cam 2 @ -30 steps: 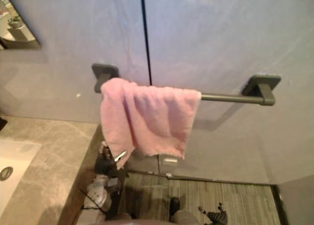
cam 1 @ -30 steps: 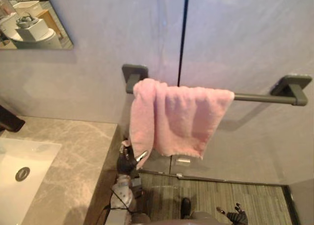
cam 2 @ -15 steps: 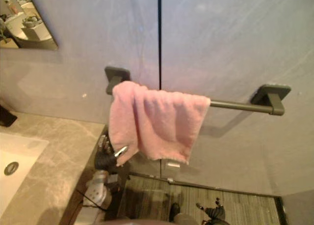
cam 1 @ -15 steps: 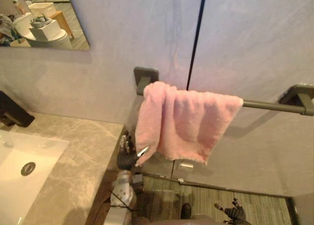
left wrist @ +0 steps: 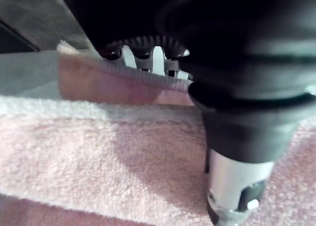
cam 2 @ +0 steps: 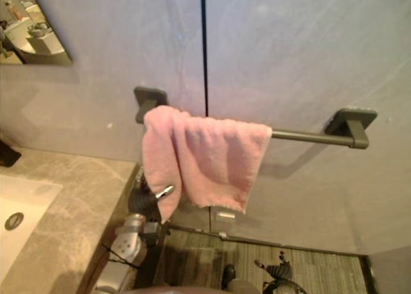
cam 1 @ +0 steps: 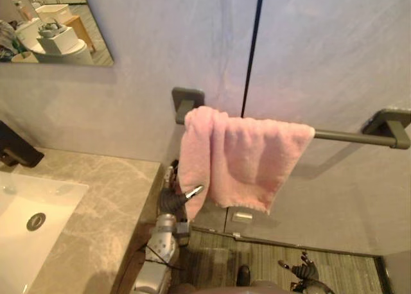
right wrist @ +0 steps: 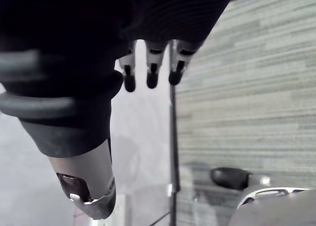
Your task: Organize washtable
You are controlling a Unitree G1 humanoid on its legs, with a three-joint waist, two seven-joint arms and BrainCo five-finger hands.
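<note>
- My left hand (cam 1: 171,202) is closing on the lower left corner of the pink towel (cam 1: 247,156), with the thumb in front and the fingers behind.
- The towel hangs bunched over the left end of the dark towel bar (cam 1: 347,137), mid-frame on a grey wall.
- My right hand (cam 1: 302,271) hangs at lower right, fingers loose and empty, above the striped floor (cam 1: 270,255).
- The marble counter (cam 1: 103,204) and white sink (cam 1: 19,204) lie at lower left, and a mirror (cam 1: 51,24) sits at upper left.

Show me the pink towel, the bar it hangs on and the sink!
pink towel (cam 1: 247,156): left eye view, middle of its hanging front.
bar (cam 1: 340,137): left eye view, bare stretch beside the towel.
sink (cam 1: 54,201): left eye view, bare white basin.
</note>
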